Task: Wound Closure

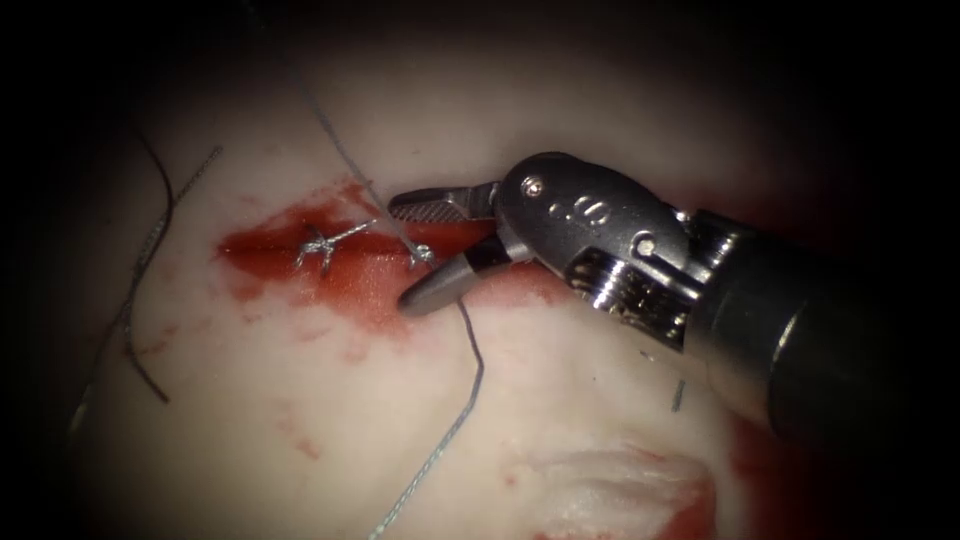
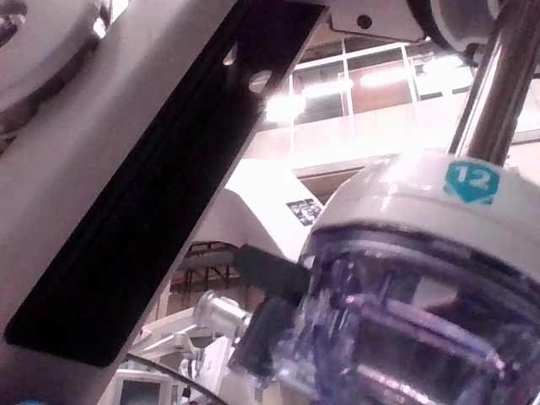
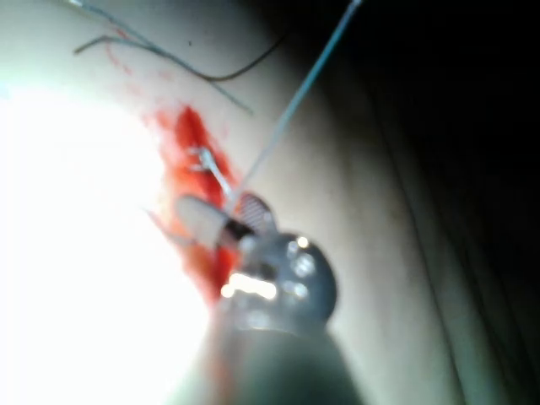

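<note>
Straddling the thread at the cut, the right tool has its jaws wide apart and gripping nothing; the strand runs between them by a small knot at centre frame. From there one strand climbs to the upper left, the other drops to the bottom edge. A finished stitch sits just left of it on the red fluid. No needle that I can make out, so nothing is held at any point on its curve. Loose dark thread ends lie well to the left on the tissue.

Step, as a judgement: thread work at the second knot, either gripping or trimming. Can't tell which, and the right wrist view is too washed out to settle it.

Next move needs both jaws square on the strand, above the knot, clear of the tissue underneath.

Room: open tissue at lower left and bottom. Right side is taken by the tool's own wrist and shaft. The first stitch is near the upper jaw, so little margin toward the left. Left tool's state: cannot tell
</note>
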Tool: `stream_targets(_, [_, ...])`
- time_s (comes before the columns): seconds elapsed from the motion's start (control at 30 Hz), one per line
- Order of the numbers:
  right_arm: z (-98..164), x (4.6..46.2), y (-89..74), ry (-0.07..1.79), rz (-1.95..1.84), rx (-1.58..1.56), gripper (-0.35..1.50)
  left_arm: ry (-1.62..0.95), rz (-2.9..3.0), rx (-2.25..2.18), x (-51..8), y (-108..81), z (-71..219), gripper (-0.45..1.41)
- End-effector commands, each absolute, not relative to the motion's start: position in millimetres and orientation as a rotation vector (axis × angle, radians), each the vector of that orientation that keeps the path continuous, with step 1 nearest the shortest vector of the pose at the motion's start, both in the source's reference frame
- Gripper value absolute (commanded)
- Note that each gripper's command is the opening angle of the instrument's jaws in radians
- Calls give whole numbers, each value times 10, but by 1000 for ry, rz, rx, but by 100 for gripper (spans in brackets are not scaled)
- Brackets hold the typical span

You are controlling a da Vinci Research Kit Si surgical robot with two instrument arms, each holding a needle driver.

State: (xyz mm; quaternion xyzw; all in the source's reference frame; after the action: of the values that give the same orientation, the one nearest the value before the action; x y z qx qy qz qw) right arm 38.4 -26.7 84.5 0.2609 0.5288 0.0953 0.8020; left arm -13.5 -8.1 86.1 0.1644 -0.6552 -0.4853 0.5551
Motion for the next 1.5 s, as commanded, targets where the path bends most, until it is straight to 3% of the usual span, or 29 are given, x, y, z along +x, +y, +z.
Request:
stream_targets(0.03, [847,395,-256,1137,206,551,103,-1556,-1143,384,-142,-69,856,-45])
stream_targets(0.27, [861,400,-251,1123,243,549,101,-1559,-1139,391,-146,-71,854,-45])
stream_targets(0.4, [868,408,-256,1115,249,545,118,-1560,-1139,396,-147,-71,851,-45])
stream_targets(0.57, [869,417,-261,1136,250,545,120,-1560,-1142,397,-149,-72,850,-45])
stream_targets(1.0, [867,428,-267,1191,256,560,93,-1564,-1132,410,-152,-73,849,-45])
stream_targets(1.43, [865,436,-265,1353,286,568,94,-1568,-1133,428,-155,-75,849,-45])
stream_targets(1.5, [864,437,-266,1368,288,570,79,-1569,-1131,429,-155,-75,849,-45])
